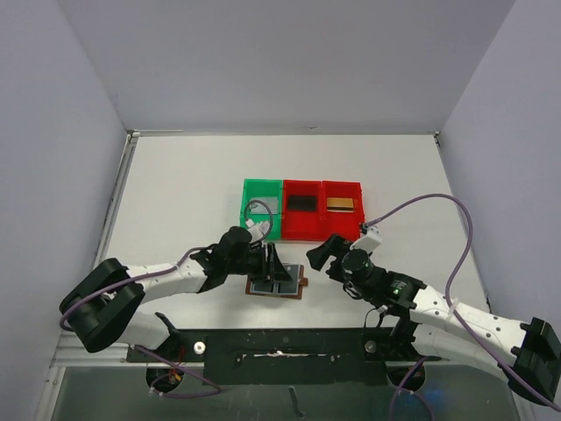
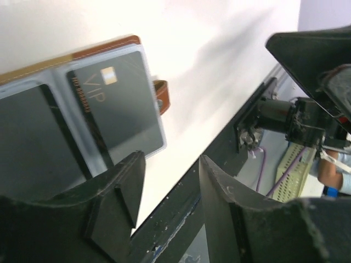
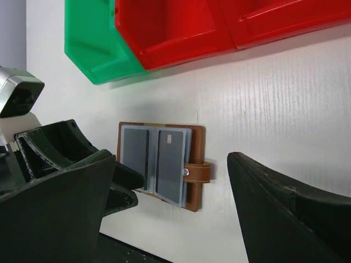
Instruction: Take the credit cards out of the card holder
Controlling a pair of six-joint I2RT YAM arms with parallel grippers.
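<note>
The brown card holder [image 1: 278,287] lies open on the table near the front edge, side tab [image 2: 162,96] to the right. Its two pale sleeves hold dark cards: a black VIP card [image 2: 116,104] in the right sleeve and another dark card [image 2: 30,139] in the left. The holder also shows in the right wrist view [image 3: 194,164]. My left gripper [image 1: 270,264] is open and empty, low over the holder's middle. My right gripper [image 1: 319,253] is open and empty, just right of the holder.
A green bin [image 1: 249,210] and two red bins [image 1: 303,230] [image 1: 343,227] stand in a row behind the holder. They hold a silver-grey card [image 1: 265,207], a black card [image 1: 301,203] and a gold card [image 1: 341,204]. The table's front rail [image 1: 289,344] is close below.
</note>
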